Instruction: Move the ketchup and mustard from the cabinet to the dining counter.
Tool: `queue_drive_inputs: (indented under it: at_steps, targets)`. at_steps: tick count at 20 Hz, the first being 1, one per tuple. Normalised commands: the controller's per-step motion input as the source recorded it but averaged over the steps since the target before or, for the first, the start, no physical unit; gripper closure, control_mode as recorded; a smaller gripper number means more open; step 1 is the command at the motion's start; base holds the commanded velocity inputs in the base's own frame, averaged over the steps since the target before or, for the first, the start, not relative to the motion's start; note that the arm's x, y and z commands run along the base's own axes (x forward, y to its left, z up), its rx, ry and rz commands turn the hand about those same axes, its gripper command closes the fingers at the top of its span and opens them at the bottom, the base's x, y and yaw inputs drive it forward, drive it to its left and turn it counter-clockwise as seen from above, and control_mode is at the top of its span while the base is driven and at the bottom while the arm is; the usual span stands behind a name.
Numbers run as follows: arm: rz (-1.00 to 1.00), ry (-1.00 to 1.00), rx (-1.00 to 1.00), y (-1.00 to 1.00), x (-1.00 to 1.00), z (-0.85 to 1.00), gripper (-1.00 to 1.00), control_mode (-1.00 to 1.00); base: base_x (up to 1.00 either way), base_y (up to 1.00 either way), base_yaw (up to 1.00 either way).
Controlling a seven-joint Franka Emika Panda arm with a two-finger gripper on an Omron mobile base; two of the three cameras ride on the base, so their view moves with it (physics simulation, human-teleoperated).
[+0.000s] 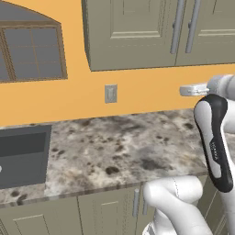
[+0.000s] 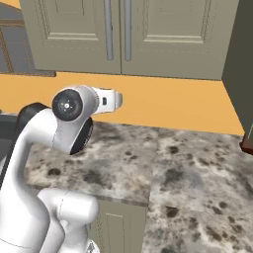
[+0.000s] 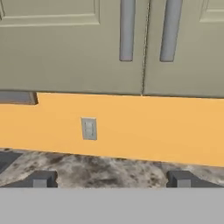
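From the left base view you see the cabinet (image 1: 137,32) shut above the granite bench (image 1: 114,142), from the right base view its stiff bar handles (image 2: 117,29) look the likely place to grip, and in the hand view your hand (image 3: 111,179) gapes empty, bottles presumably behind the doors.

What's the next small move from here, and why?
Probably raise the gripper toward the bar handles of the cabinet. Both doors are shut, the jaws stand wide open and empty, and the hand looks at the wall below the doors.
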Motion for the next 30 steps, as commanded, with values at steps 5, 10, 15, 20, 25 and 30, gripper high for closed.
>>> queue_drive_inputs:
  at_steps: [5, 10, 15, 20, 25, 30]
  targets:
    - [0.0, -0.32, 0.03, -0.24, -0.04, 0.46, -1.0, -1.0, 0.0, 0.0, 0.0]
    - [0.0, -0.35, 0.02, -0.15, -0.02, 0.45, -1.0, -1.0, 0.0, 0.0, 0.0]
    - [0.0, -0.31, 0.0, -0.14, -0.01, 0.5, -1.0, -1.0, 0.0, 0.0, 0.0]
    - [0.0, -0.14, 0.07, -0.25, -0.01, 0.47, -1.0, -1.0, 0.0, 0.0, 0.0]
    - [0.0, -0.01, 0.09, -0.21, 0.11, 0.24, -1.0, -1.0, 0.0, 0.0, 0.0]
    - [0.0, 0.09, 0.01, -0.01, 0.49, 0.01, -1.0, -1.0, 0.0, 0.0, 0.0]
